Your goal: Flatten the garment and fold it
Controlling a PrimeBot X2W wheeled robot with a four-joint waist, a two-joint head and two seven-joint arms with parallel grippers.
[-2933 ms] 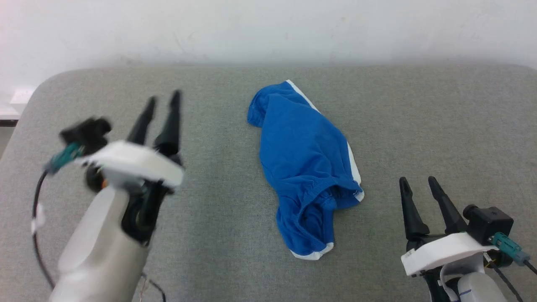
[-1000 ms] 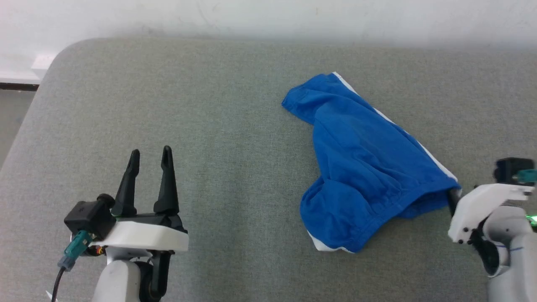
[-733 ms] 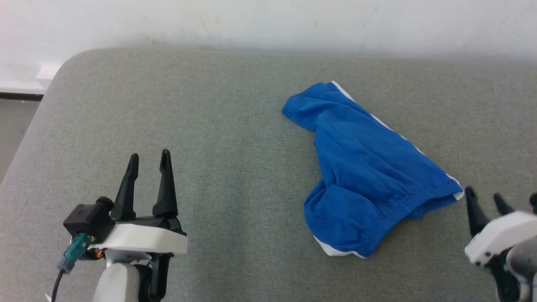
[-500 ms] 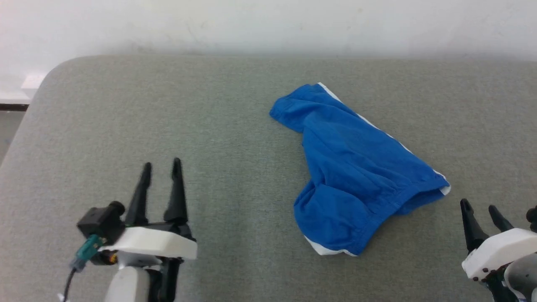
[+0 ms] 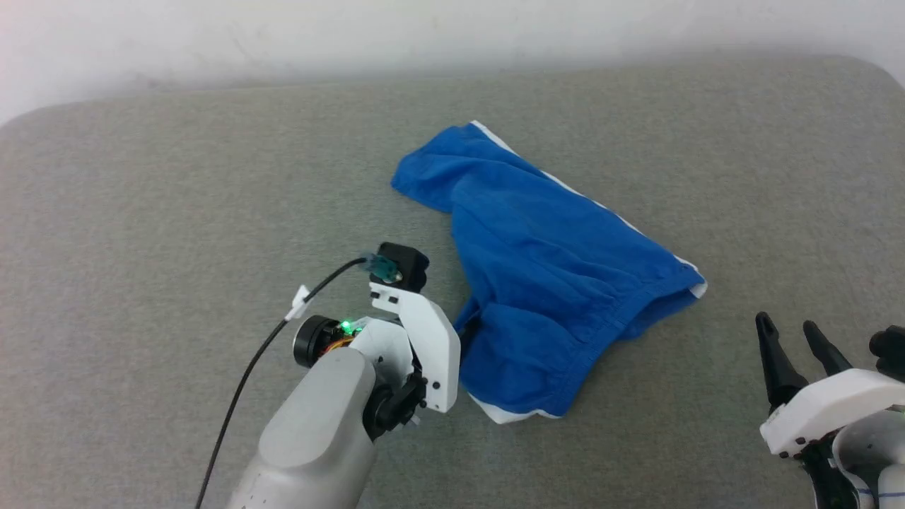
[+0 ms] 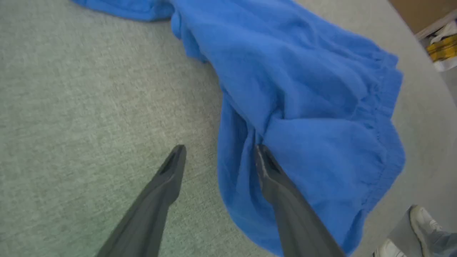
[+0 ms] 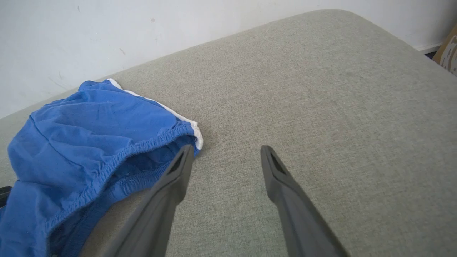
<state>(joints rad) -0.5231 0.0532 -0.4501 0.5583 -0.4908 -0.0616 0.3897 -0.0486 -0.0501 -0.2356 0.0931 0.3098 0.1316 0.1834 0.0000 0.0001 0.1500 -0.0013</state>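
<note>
The garment, bright blue shorts [image 5: 544, 268], lies bunched on the grey table with white trim along its far edge and at a near corner [image 5: 512, 416]. Its gathered waistband [image 7: 142, 146] faces right. My left gripper [image 6: 219, 150] is open at the shorts' near-left edge: one finger rests on the blue cloth, the other over bare table. In the head view its white wrist housing [image 5: 424, 339] hides the fingers. My right gripper [image 5: 786, 326] stands open at the lower right, apart from the shorts; in the right wrist view its left fingertip [image 7: 185, 153] is just short of the waistband's white corner.
The grey padded table [image 5: 177, 212] ends at a pale wall [image 5: 424, 28] behind, with a rounded corner at the far right [image 5: 870, 71]. Beyond the table edge, the left wrist view shows a person's shoe [image 6: 423, 221] on the floor and some yellow clutter [image 6: 442, 51].
The right gripper drew back from the waistband, open. The left arm swung in from the lower left to the shorts' near-left edge. The camera has shifted.
</note>
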